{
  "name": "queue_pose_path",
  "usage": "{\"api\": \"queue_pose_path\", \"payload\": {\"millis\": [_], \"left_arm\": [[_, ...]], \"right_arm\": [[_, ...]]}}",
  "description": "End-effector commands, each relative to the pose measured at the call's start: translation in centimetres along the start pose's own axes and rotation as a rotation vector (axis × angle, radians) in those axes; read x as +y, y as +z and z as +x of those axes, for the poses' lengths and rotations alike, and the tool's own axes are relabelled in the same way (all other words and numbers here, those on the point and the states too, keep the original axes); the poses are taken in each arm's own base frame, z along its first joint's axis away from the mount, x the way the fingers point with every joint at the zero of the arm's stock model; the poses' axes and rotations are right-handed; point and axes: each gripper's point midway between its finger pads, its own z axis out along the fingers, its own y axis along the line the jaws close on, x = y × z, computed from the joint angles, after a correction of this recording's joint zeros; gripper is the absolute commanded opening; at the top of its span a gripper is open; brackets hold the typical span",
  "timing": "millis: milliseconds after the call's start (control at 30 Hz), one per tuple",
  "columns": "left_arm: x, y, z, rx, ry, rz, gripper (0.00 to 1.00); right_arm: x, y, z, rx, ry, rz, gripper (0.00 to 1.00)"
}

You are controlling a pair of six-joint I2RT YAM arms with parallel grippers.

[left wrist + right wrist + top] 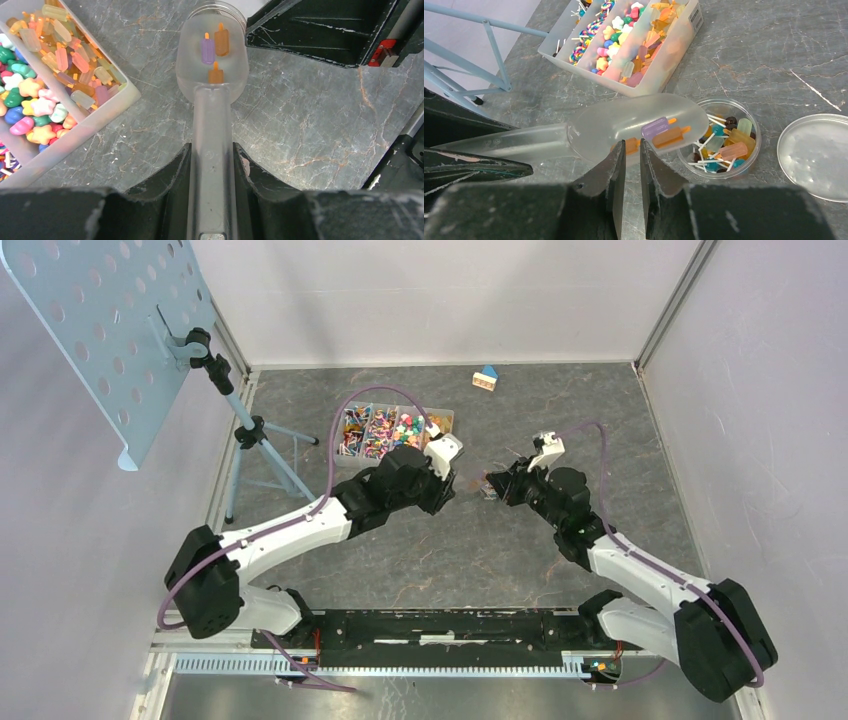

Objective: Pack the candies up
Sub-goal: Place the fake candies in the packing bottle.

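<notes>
Left gripper (212,152) clenches a frosted scoop (212,117) holding 3 candies (221,41) at upper centre; right gripper (632,150) sits pinched nearly together.

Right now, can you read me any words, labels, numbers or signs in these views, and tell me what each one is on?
No text can be read in any view.
Sticker on the end of the divided box: dark print, too small and blurred to read.
Scoop, round tub, lid: no markings show.
</notes>
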Motion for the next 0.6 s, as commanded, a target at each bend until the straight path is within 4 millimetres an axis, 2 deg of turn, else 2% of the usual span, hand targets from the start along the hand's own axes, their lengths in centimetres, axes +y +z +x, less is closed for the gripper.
{"api": "queue_pose_path", "payload": {"millis": [0,567], "left_arm": [[-1.1,0.3,-2.8,-0.058,-0.046,0.04,0.02],[-1.5,1.0,-4.5,-0.054,-0.047,0.052,0.02]], "right_arm": [[1.4,0.8,-2.6,-0.071,-0.012,-0.049,0.22],[0.3,1.5,0.1,-0.016,-0.01,-0.037,0.21]]}}
